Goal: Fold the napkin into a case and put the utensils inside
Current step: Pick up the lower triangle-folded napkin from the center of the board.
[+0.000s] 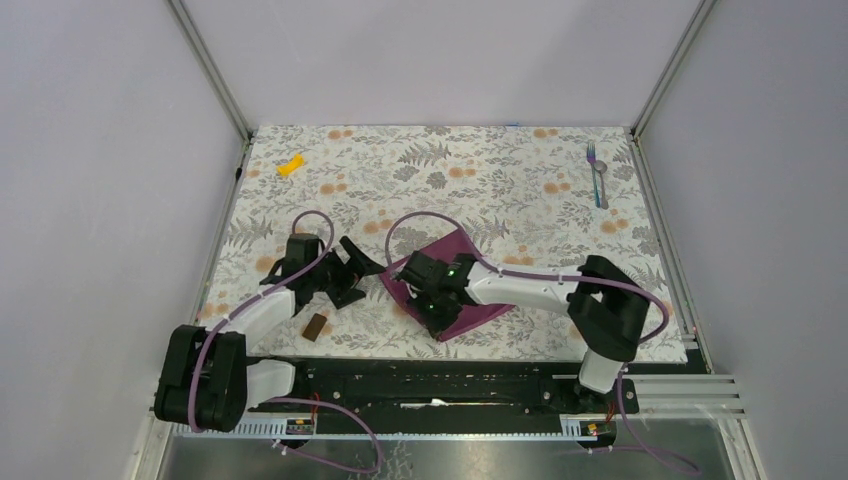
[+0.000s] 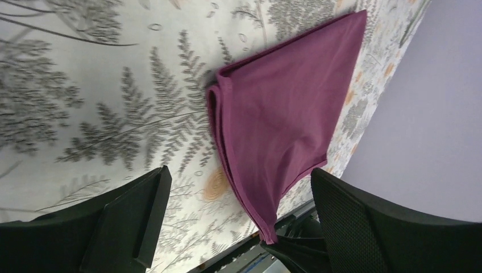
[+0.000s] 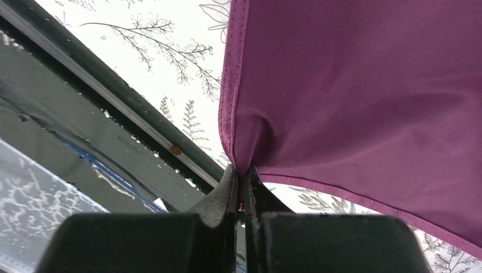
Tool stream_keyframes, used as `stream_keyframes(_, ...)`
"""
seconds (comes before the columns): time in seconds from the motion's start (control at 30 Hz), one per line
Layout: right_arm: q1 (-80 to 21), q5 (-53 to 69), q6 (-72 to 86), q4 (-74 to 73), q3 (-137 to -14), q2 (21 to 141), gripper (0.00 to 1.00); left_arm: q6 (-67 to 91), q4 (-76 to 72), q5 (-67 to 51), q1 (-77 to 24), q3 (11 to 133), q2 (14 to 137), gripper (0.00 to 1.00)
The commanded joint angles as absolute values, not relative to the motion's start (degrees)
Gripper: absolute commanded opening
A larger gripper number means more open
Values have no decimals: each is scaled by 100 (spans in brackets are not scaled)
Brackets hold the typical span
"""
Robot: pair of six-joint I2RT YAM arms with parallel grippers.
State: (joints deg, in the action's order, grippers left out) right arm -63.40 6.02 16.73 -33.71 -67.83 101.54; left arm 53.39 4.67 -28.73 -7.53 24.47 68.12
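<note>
The plum-magenta napkin (image 1: 470,300) lies spread out in a single layer near the table's front middle. It also shows in the left wrist view (image 2: 278,114) and in the right wrist view (image 3: 352,85). My right gripper (image 1: 436,318) is shut on the napkin's near corner (image 3: 241,187) and lifts it a little off the table. My left gripper (image 1: 358,272) is open and empty just left of the napkin, its fingers (image 2: 131,222) apart and not touching the cloth. The fork and spoon (image 1: 596,175) lie side by side at the far right.
A small yellow piece (image 1: 291,165) lies at the far left. A small brown block (image 1: 315,327) sits by the left arm near the front edge. The table's front rail (image 3: 113,102) runs close under the held corner. Grey walls enclose the floral table (image 1: 500,180).
</note>
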Motion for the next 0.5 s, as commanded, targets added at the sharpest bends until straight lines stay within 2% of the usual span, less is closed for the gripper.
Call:
stream_keyframes(0.0,-6034,1003,1727,-3017,-6561,9568,0,6116,-338,-2320,-1155,2326,6751,99)
stream_keyframes(0.37,-5672,1192,1662,-2976,-6305,9027,0,7238,-1004,-1865,-1803,2076,7437,98)
stream_keyframes(0.47,-5637,1216,1670,-2957,-6255,8930,0,7260,-1202,-1764,-1880,2106,7698,95)
